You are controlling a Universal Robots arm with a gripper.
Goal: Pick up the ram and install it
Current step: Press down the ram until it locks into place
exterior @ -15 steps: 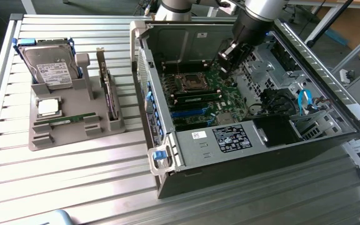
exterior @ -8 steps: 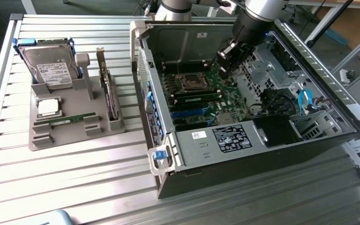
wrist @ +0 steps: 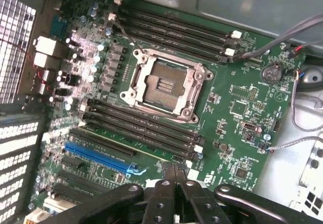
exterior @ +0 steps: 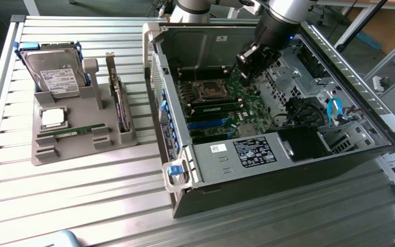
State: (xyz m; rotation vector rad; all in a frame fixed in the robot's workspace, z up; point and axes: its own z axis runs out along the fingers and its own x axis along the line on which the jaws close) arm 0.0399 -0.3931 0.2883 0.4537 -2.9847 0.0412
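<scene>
A long green ram stick [exterior: 74, 131] lies flat in the grey holder [exterior: 81, 149] at the exterior view's left. A second green stick [exterior: 215, 107] appears to sit in a memory slot just below the processor socket [exterior: 208, 90] inside the open computer case [exterior: 266, 154]. In the wrist view it shows as a thin pale-green edge [wrist: 128, 144] along one black slot. My gripper [exterior: 245, 78] hangs inside the case over the motherboard [wrist: 242, 108], beside the socket. Its black fingers [wrist: 162, 193] meet tip to tip, so the gripper [wrist: 174, 170] is shut with nothing between them.
The holder also carries a grey hard drive with blue rails [exterior: 55, 72], a square silver processor [exterior: 52, 117] and a dark board standing on edge [exterior: 119, 100]. Cables [exterior: 335, 110] and a drive cage crowd the case at the exterior view's right. The case walls rise around the motherboard.
</scene>
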